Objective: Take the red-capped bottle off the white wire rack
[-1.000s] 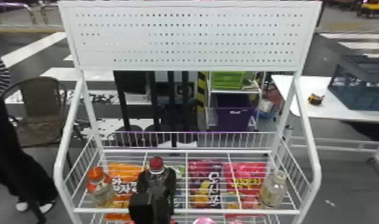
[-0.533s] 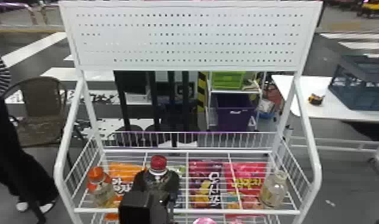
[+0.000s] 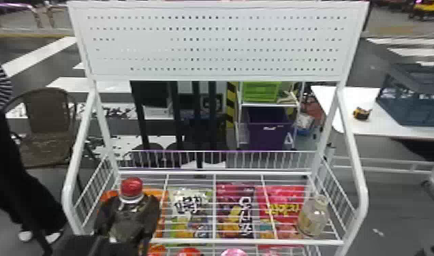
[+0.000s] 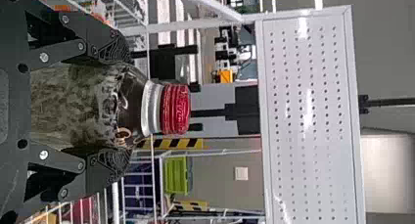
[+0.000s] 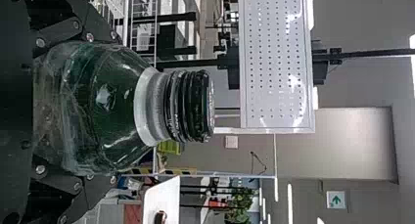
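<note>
From the head I look forward and down at the rack (image 3: 246, 242); from the wrists, close along my left gripper (image 3: 129, 209) and right gripper (image 5: 116, 109). All three share the perforated panel (image 3: 219, 44) beyond the fingertips.

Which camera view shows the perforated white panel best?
The head view: the panel appears whole there, both ends included and upright. The left wrist and right wrist views each show it lying sideways, with one end cut off by the picture's edge.

White wire rack (image 3: 246, 242) with one clear bottle (image 3: 312, 219) standing on it
</note>
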Tool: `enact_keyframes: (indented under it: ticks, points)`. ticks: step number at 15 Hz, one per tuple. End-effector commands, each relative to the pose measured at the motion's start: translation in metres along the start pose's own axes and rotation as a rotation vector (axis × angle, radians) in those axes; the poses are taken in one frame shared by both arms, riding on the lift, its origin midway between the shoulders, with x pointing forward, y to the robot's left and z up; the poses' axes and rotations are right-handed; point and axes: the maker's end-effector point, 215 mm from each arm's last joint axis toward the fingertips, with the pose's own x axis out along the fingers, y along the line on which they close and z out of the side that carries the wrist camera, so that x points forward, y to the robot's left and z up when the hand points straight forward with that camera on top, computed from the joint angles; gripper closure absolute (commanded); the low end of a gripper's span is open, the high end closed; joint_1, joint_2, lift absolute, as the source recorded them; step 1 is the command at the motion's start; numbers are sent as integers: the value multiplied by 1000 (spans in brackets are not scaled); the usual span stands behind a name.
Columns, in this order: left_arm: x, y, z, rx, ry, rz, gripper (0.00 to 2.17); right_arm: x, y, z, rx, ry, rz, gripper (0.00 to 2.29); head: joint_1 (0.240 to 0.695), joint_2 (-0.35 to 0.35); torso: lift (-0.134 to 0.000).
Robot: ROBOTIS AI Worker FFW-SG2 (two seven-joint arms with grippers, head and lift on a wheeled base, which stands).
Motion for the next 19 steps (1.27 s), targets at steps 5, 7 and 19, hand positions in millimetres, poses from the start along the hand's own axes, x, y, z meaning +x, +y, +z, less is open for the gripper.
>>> enact_keyframes:
  ticks: [5, 7, 19]
  points:
    - [-9, 19, 15, 20, -52, 21, 1953, 4, 11, -4, 22, 18, 18, 569, 499, 0, 0]
    - [-10, 19, 18, 17, -58, 19, 1953, 7, 17, -6, 21, 23, 26, 569, 499, 0, 0]
    - [-15, 18, 28, 5, -70, 18, 1953, 6, 22, -3, 20, 15, 35, 569, 499, 0, 0]
